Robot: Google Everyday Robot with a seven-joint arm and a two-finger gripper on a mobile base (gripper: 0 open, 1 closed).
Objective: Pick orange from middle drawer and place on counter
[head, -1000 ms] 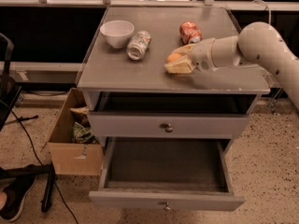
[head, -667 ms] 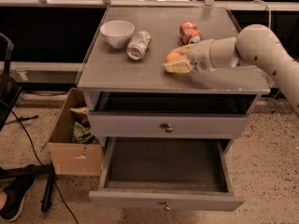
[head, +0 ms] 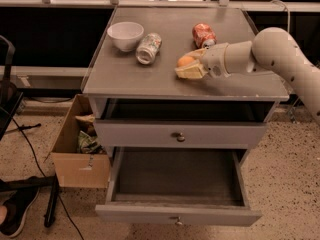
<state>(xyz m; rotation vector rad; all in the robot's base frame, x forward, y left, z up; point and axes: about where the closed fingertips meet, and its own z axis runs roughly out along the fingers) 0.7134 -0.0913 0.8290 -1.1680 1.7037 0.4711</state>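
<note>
The orange (head: 185,61) sits between the yellowish fingers (head: 192,73) of my gripper (head: 183,68), low over the counter (head: 150,79) at its middle right. The gripper is opening around the orange, and the arm reaches in from the right. I cannot tell whether the orange touches the counter top. The middle drawer (head: 175,179) is pulled out below, and its dark floor is bare. The knobbed drawer (head: 177,135) above it is closed.
A white bowl (head: 125,35) and a silver can (head: 149,47) on its side lie at the counter's back left. A crushed orange-red soda can (head: 203,35) lies just behind the gripper. A cardboard box (head: 75,156) with rubbish stands on the floor left of the cabinet.
The gripper has opened slightly around the orange; the orange now shows more plainly between the fingers. Drawers, bowl and cans have not moved.
</note>
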